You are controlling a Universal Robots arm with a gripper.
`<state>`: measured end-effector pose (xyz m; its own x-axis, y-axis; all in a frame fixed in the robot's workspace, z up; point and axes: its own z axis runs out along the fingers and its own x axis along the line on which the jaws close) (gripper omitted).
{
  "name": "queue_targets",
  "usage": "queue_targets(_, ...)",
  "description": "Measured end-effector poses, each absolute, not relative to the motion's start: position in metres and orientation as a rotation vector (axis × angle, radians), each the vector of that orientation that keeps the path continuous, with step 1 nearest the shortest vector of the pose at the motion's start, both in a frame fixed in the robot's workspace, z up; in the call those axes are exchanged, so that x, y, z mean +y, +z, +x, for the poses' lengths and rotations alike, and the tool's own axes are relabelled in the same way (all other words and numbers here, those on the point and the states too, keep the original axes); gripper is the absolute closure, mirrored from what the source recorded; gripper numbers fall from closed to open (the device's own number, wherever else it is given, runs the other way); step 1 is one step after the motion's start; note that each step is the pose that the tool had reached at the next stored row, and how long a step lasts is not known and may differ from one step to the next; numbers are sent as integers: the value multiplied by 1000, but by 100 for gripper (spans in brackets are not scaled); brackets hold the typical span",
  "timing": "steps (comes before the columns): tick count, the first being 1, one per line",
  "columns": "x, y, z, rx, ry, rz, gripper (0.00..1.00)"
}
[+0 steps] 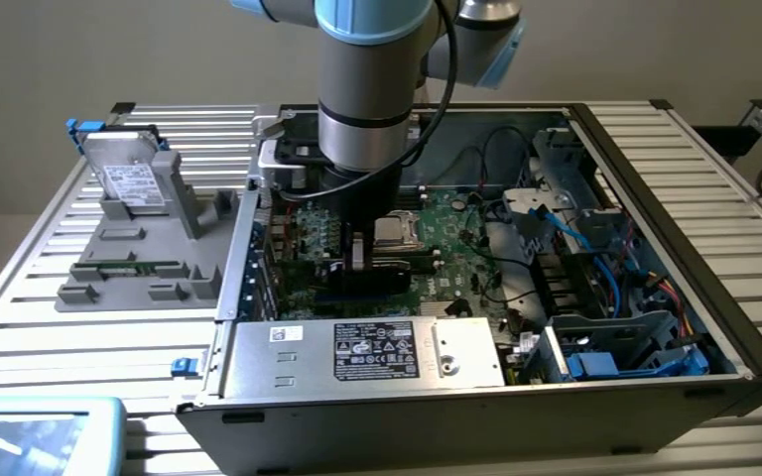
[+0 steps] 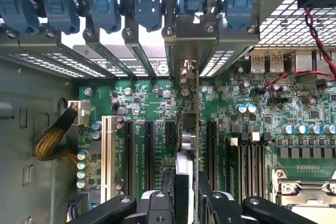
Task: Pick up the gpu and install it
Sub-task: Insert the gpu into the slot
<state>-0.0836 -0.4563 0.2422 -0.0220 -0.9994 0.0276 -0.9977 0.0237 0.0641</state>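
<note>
Claw (image 2: pixel 186 203) at the wrist view's lower centre is clamped on the gpu (image 2: pixel 190 145), held edge-on and upright over the motherboard (image 2: pixel 152 103); seating it well likely means keeping it vertical, bracket aligned with the rear opening.

The computer case (image 1: pixel 646 327) lay open on the slatted table (image 1: pixel 37 297), with the motherboard (image 1: pixel 454 253) inside it and the power supply (image 1: pixel 368 349) set along its near wall. The parts holder (image 1: pixel 143 248) was placed beside the case toward the exterior view's left, a hard drive (image 1: pixel 130 178) propped upright in it. The gpu (image 2: pixel 190 129) was positioned edge-on among the expansion slots (image 2: pixel 148 148), its bracket (image 2: pixel 190 40) against the case's rear slot openings.
</note>
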Motion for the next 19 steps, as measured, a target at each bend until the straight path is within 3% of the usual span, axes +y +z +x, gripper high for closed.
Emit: queue_targets(19,-456,241,-84,-2200,-41,2150,72)
